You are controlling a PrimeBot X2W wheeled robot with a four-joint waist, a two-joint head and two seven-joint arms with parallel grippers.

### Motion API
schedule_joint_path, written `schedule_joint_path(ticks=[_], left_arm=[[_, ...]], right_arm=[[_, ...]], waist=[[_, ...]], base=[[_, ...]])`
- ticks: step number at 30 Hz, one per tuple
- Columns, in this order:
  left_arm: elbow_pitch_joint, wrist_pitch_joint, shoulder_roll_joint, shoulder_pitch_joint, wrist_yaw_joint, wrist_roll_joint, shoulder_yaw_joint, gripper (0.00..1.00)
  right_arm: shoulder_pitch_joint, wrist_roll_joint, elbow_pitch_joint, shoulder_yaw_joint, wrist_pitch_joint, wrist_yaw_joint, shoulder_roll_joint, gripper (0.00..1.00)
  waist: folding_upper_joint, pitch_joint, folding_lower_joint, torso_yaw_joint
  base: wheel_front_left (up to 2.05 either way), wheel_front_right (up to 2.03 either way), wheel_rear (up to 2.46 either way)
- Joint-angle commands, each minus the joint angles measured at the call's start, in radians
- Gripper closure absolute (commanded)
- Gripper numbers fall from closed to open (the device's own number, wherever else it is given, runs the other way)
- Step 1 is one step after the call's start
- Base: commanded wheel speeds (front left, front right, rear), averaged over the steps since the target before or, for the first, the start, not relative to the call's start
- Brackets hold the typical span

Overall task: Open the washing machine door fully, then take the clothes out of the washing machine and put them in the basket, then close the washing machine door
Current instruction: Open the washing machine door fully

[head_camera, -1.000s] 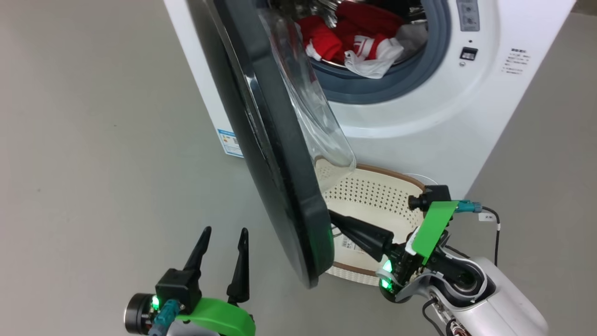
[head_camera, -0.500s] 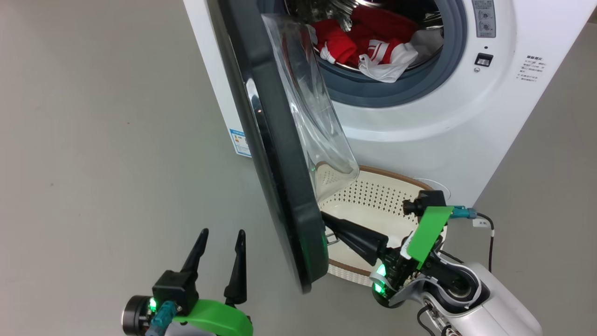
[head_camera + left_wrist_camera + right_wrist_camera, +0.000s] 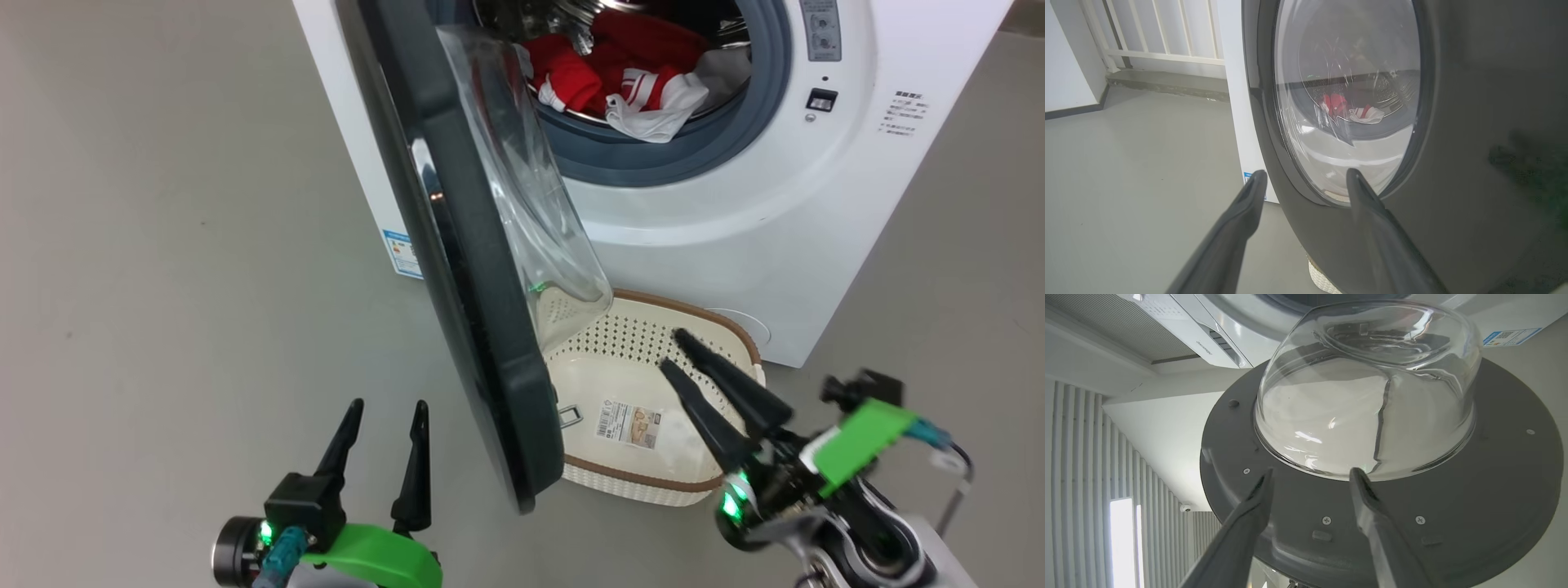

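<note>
Door's the story here: the washing machine door [image 3: 465,278] stands roughly half open, edge-on to the head view, its glass bowl [image 3: 1367,396] bulging back toward the washing machine [image 3: 735,212]. By my reading that's not open fully, so step one isn't done.

The right pincer [image 3: 671,349] hovers above the basket [image 3: 629,487], fingers spread wide, nothing between them. It points up at the door's inner face, and from its own wrist view the bowl and grey inner panel sit dead ahead. It has just let go of the door's edge and is backing away to the right.

The left pincer [image 3: 389,404] hangs low on the outer side of the door, also wide and empty, facing the glossy rim. It's clear of the door for now, though it may lie in the path of a wider swing.

The clothes [image 3: 588,73] are in the drum, red bundle heaped up, a white piece flopped over the rubber ring [image 3: 620,163]. The basket sits on the floor [image 3: 163,245] right against the machine's front, under the opening and empty, a short drop for the laundry. Trouble is, the door's lower edge overhangs its left end, so the door wants moving first
</note>
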Motion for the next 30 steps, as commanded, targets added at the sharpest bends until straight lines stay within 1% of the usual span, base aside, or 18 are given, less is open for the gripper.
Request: schedule_joint_path(ticks=[1,7,14,21,23,24,27,30], left_arm=[[-0.031,-0.012,0.011,-0.002,0.006,0.002,0.034,0.00],[-0.029,-0.012,0.011,-0.001,0.000,0.002,0.051,0.00],[-0.028,-0.012,0.011,0.007,-0.006,0.009,0.072,0.00],[-0.022,-0.012,0.011,0.014,-0.014,0.017,0.091,0.00],[-0.019,-0.012,0.011,0.017,-0.017,0.020,0.096,0.00],[-0.019,-0.012,0.011,0.019,-0.017,0.022,0.099,0.00],[-0.015,-0.012,0.011,0.024,-0.020,0.027,0.107,0.00],[-0.014,-0.012,0.011,0.028,-0.023,0.031,0.114,0.00]], right_arm=[[0.010,-0.019,-0.042,0.003,-0.015,0.004,0.009,0.00],[0.126,-0.114,-0.116,-0.062,-0.120,0.004,0.009,0.00],[0.217,-0.306,-0.177,-0.101,-0.272,0.004,0.006,0.00],[0.270,-0.575,-0.189,-0.059,-0.480,0.004,-0.050,0.00],[0.275,-0.683,-0.175,-0.030,-0.548,0.004,-0.083,0.00],[0.277,-0.720,-0.168,-0.023,-0.574,0.004,-0.087,0.00],[0.277,-0.871,-0.143,-0.025,-0.614,0.004,-0.106,0.00],[0.272,-1.036,-0.147,-0.073,-0.622,0.004,-0.092,0.00]], waist=[[0.0000,-0.001,0.0000,-0.005],[0.0000,-0.004,0.0000,-0.032],[0.0000,-0.008,0.0000,-0.067],[0.0000,-0.015,0.0000,-0.097],[0.0000,-0.019,0.0000,-0.105],[0.0000,-0.022,0.0000,-0.109],[0.0000,-0.026,0.0000,-0.119],[0.0000,-0.028,0.0000,-0.128]], base=[[0.00,0.00,0.00],[0.00,0.00,0.00],[0.00,0.00,0.00],[0.00,0.00,0.00],[0.00,0.00,0.00],[0.00,0.00,0.00],[0.00,0.00,0.00],[0.00,0.00,0.00]])
